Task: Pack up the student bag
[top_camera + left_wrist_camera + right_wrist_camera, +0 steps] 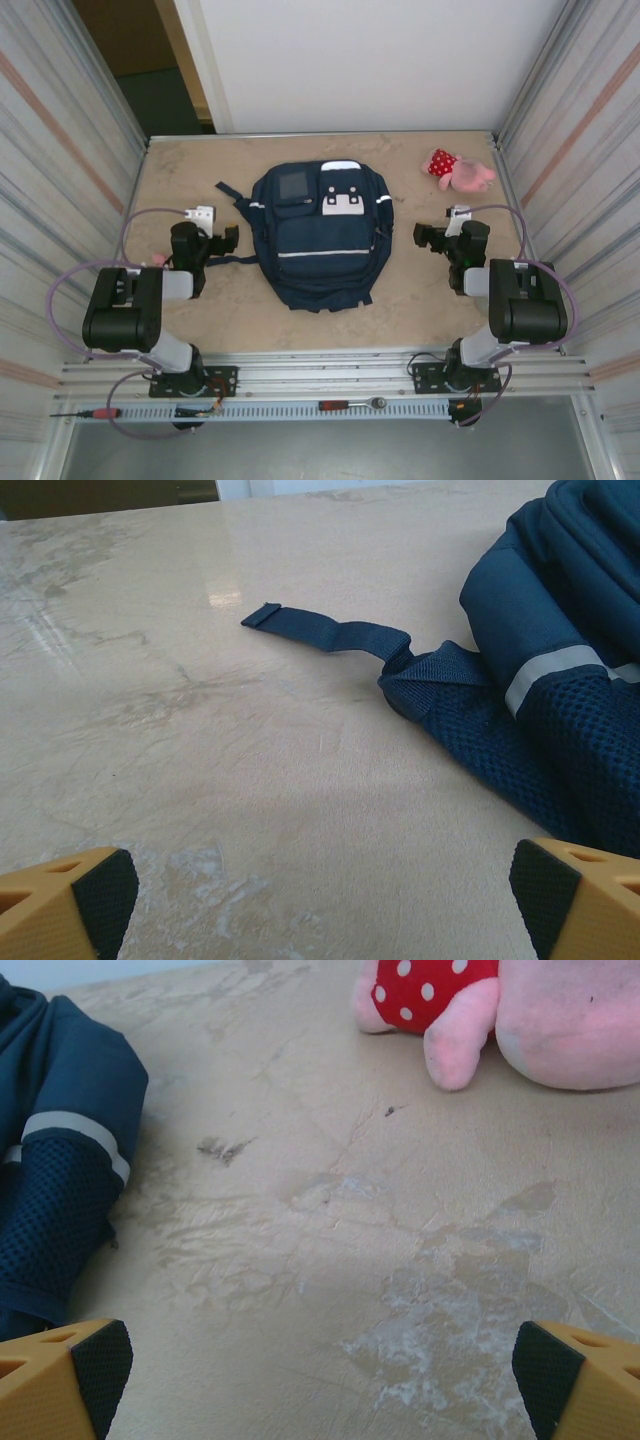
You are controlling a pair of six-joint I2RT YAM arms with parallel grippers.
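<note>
The student bag (320, 235), a large navy backpack with a white patch and light stripes, lies flat mid-table, closed. Its mesh side pocket and reflective stripe show in the left wrist view (560, 640), with a loose strap (320, 632) trailing left over the table. My left gripper (228, 240) hovers just left of the bag, open (320, 895) over bare tabletop. My right gripper (424, 238) sits just right of the bag, open (320, 1375), nothing between its fingers. The bag's other side (60, 1110) shows at that view's left edge.
A pink plush toy in a red dotted dress (460, 170) (520, 1010) lies at the back right. Corrugated metal walls (60, 150) close in both sides. A red-handled screwdriver (98, 412) and a ratchet (352, 404) rest on the front rail.
</note>
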